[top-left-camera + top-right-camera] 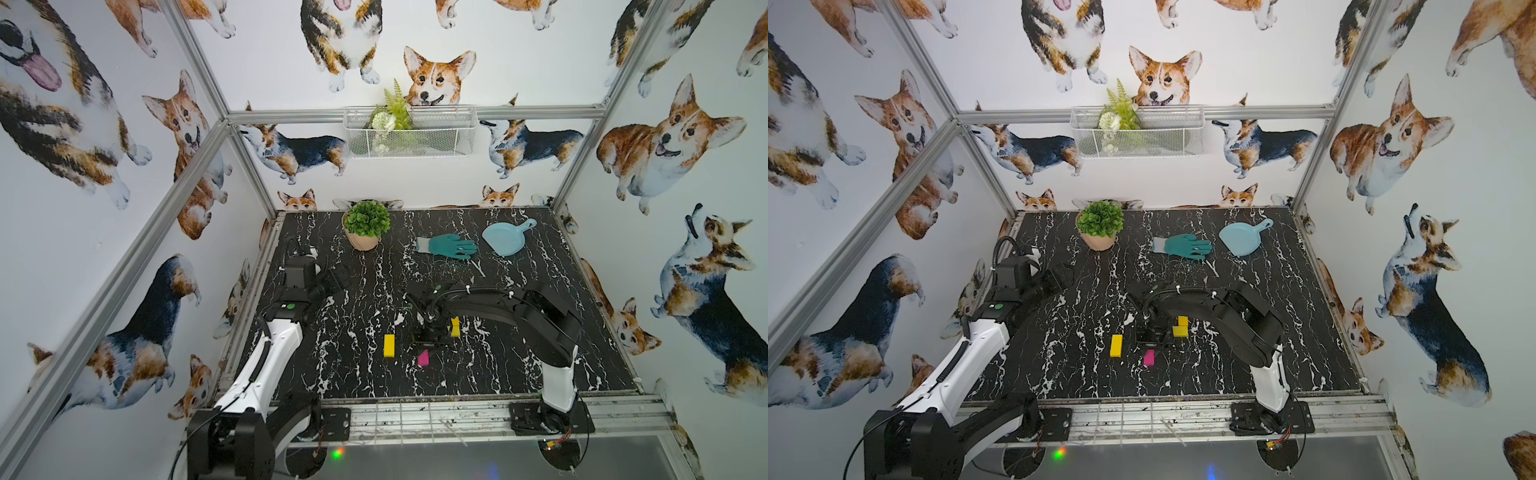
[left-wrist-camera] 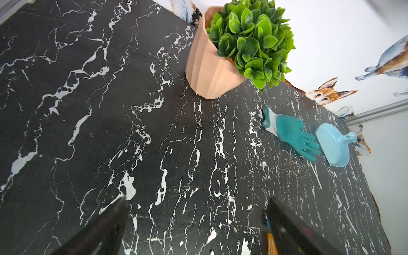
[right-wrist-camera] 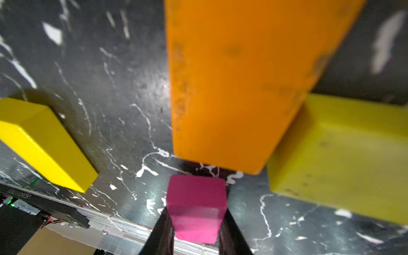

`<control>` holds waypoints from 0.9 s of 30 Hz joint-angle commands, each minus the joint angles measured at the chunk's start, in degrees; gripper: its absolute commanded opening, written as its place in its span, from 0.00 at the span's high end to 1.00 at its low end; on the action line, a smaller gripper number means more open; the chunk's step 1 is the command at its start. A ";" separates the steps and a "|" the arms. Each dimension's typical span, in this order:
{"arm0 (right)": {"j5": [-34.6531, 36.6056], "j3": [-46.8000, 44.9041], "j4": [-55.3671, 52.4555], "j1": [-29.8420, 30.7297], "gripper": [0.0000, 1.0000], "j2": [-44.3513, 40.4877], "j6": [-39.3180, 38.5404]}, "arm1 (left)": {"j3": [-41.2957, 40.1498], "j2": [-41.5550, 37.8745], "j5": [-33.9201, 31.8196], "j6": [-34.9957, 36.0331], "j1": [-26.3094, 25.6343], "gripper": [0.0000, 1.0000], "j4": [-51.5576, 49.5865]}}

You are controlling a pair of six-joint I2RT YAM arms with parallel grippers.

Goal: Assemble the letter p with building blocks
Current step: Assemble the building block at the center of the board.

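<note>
My right gripper [image 3: 196, 223] is shut on a magenta block [image 3: 196, 205], held by its sides near the front middle of the black marble table [image 1: 519, 365]. Just beyond the magenta block's far end, across a thin gap, lies an orange block [image 3: 238, 77]. A yellow block [image 3: 342, 159] lies beside the orange one, and another yellow block [image 3: 44, 143] lies apart on the opposite side. In both top views the magenta block [image 1: 423, 357] [image 1: 1149, 358] pokes out below the right gripper [image 1: 426, 347], with yellow blocks [image 1: 389, 345] [image 1: 455, 328] either side; the orange one is hidden. The left gripper [image 1: 338, 276] [image 2: 196, 220] stands open over bare table at the far left.
A potted plant [image 1: 365, 226] stands at the back left. A teal glove [image 1: 449, 246] and a light-blue toy pan [image 1: 507, 237] lie at the back right. A wire basket [image 1: 409, 133] hangs on the back wall. A metal rail [image 1: 415, 415] runs along the table's front edge.
</note>
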 commanded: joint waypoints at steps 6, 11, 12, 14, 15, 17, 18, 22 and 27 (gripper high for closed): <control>7.56 0.50 -0.36 -0.95 0.75 -0.88 1.64 | 0.10 0.40 1.03 -0.17 0.09 0.00 2.33; 6.55 1.10 -0.43 -0.95 0.74 0.51 1.22 | 0.10 0.49 1.02 -0.20 0.07 0.00 2.41; 6.46 1.27 -0.58 -1.03 0.74 0.80 1.11 | 0.10 0.49 1.02 -0.14 0.05 0.00 2.31; 6.29 1.48 -0.58 -1.12 0.74 1.10 0.97 | 0.01 0.49 1.01 -0.13 0.09 0.00 2.33; 6.20 1.53 -0.60 -1.19 0.74 1.23 0.92 | 0.03 0.49 1.01 -0.13 0.09 0.00 2.33; 5.97 1.79 -0.70 -1.22 0.74 1.39 0.85 | 0.01 0.49 0.99 -0.17 0.09 0.00 2.33; 5.93 1.78 -0.71 -1.20 0.74 1.48 0.87 | 0.01 0.49 1.00 -0.18 0.09 0.00 2.33; 5.59 1.88 -0.97 -1.04 0.71 1.61 0.89 | 0.01 0.49 0.88 -0.16 0.05 0.00 2.35; 5.21 2.12 -1.30 -0.80 0.62 2.04 0.73 | 0.03 0.56 0.83 -0.17 0.09 0.00 2.42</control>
